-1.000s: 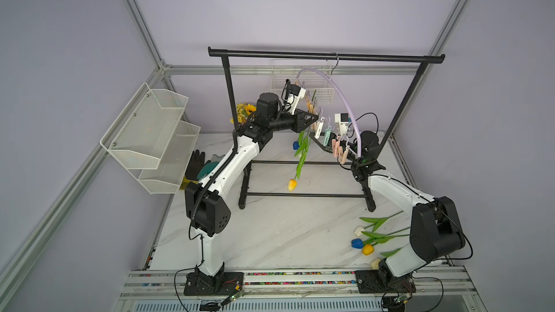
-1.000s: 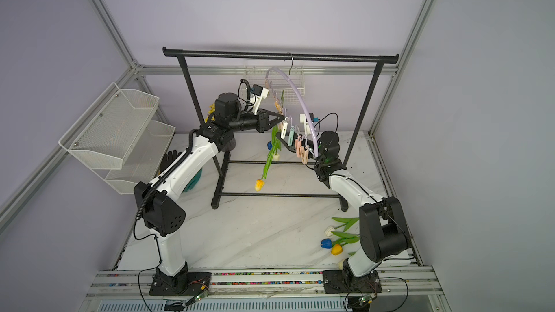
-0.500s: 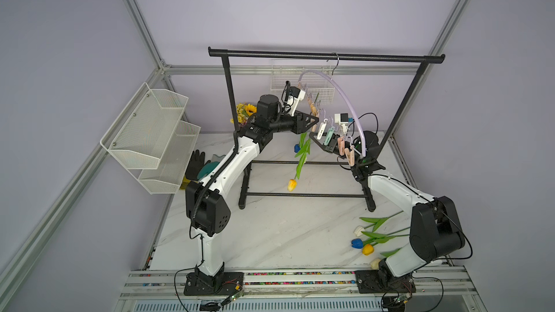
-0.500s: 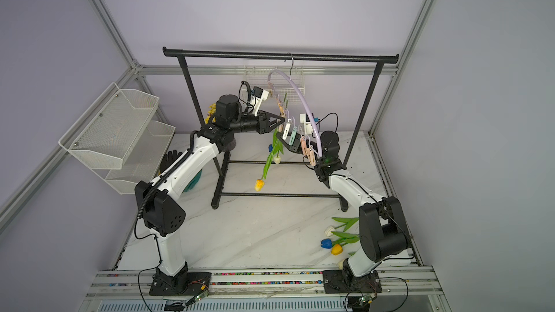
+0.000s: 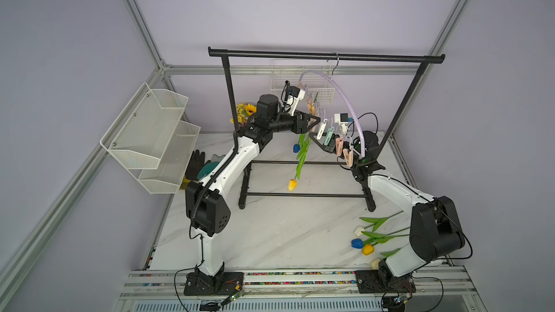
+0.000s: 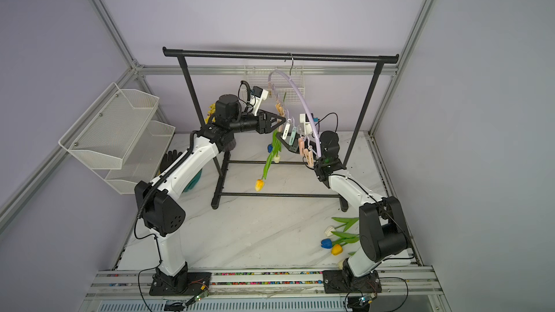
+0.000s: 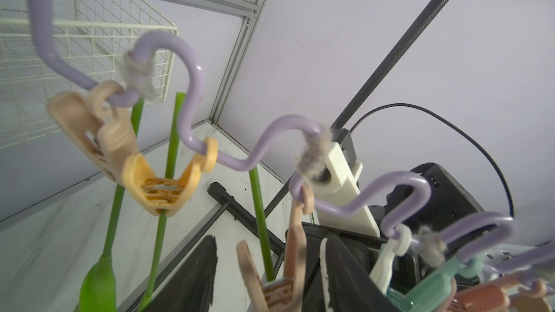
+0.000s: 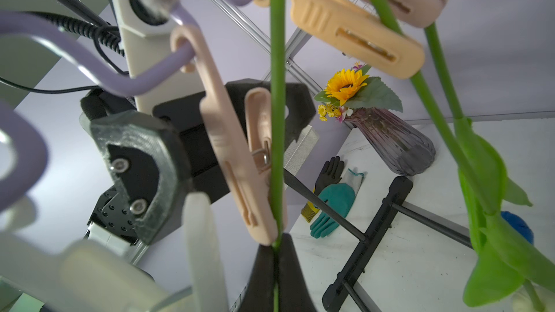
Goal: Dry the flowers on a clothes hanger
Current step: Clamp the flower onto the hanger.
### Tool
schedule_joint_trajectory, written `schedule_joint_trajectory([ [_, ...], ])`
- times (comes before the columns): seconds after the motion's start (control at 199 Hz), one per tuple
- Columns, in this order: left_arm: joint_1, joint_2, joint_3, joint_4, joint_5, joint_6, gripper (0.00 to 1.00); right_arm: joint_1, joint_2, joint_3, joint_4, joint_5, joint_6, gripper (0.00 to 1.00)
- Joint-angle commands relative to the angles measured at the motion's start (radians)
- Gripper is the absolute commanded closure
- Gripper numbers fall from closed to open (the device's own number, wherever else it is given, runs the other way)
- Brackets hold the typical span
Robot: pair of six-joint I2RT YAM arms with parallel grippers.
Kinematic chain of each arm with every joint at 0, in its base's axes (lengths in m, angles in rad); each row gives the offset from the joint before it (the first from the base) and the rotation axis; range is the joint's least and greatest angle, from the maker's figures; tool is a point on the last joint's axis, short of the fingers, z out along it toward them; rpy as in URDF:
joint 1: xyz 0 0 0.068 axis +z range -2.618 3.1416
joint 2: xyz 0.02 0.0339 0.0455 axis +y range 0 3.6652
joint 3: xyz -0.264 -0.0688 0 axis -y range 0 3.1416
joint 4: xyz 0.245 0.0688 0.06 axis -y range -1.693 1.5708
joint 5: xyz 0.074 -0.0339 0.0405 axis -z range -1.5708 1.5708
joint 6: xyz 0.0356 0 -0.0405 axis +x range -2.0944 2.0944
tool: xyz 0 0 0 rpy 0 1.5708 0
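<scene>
Right fingers [image 8: 295, 276] are pinching the tulip stem [image 8: 277, 55] at a peach peg [image 8: 225, 151] on the lilac hanger [image 7: 162, 39], toward the tabletop's [image 5: 270, 229] far edge. Left fingers [image 7: 192, 280] are standing spread around the peg. If the peg is biting weakly, the stem could slip.

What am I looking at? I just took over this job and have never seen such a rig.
It is a two-armed robot: left arm and right arm stand on a marble table. Two pictures look down on the whole scene; two come from cameras on the arms' wrists. A lilac hanger with pegs hangs from a black rack. The right gripper is shut on a green tulip stem beside a peach peg; the left gripper stands open around that peg. A blue and a white tulip already hang head down. Loose tulips lie by the right arm. A sunflower vase and gloves are also there.
</scene>
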Motion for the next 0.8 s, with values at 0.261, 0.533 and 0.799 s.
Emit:
schedule_joint_trajectory([
  [0.261, 0.012, -0.047, 0.027, 0.013, -0.005, -0.001, 0.37, -0.008, -0.020, 0.015, -0.005, 0.010, -0.045, 0.79],
  [0.533, 0.015, -0.053, 0.027, 0.006, -0.006, 0.002, 0.37, -0.017, -0.053, -0.012, -0.112, 0.045, -0.187, 0.65],
  [0.799, 0.020, -0.057, 0.026, -0.005, -0.012, 0.004, 0.37, -0.033, -0.084, -0.028, -0.180, 0.080, -0.273, 0.57],
])
